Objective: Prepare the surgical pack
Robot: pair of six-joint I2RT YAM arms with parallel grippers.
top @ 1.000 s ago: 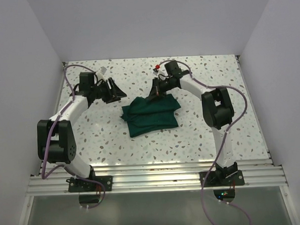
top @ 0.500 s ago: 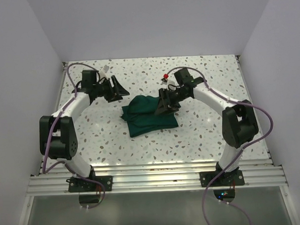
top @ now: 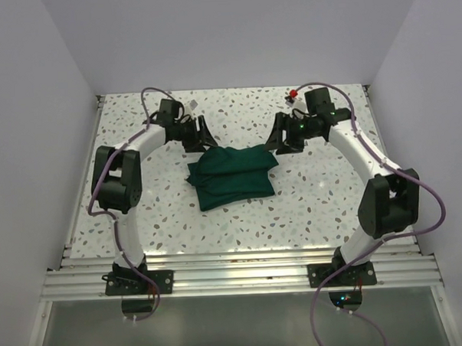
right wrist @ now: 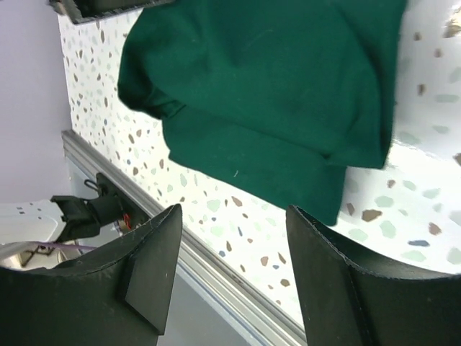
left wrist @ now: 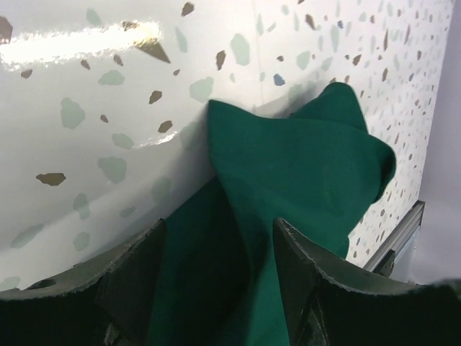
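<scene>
The surgical pack (top: 231,177) lies as a folded dark green cloth bundle in the middle of the speckled table (top: 332,199); no tray or instruments show. My left gripper (top: 203,137) is low at the bundle's far left corner. In the left wrist view it (left wrist: 216,288) is open, its fingers standing either side of a raised fold of the green cloth (left wrist: 302,166). My right gripper (top: 279,142) hovers just off the bundle's far right corner. It (right wrist: 238,267) is open with nothing between the fingers, and the cloth (right wrist: 274,86) lies beyond its tips.
An aluminium rail (top: 235,268) runs along the table's near edge and also shows in the right wrist view as the rail (right wrist: 216,274). Pale walls close in the left, back and right sides. A small red part (top: 293,93) sits near the right arm's wrist.
The right gripper opened, let go of the cloth's far edge and drew back to the right. The left arm swung right, bringing its gripper to the bundle's far left corner.
</scene>
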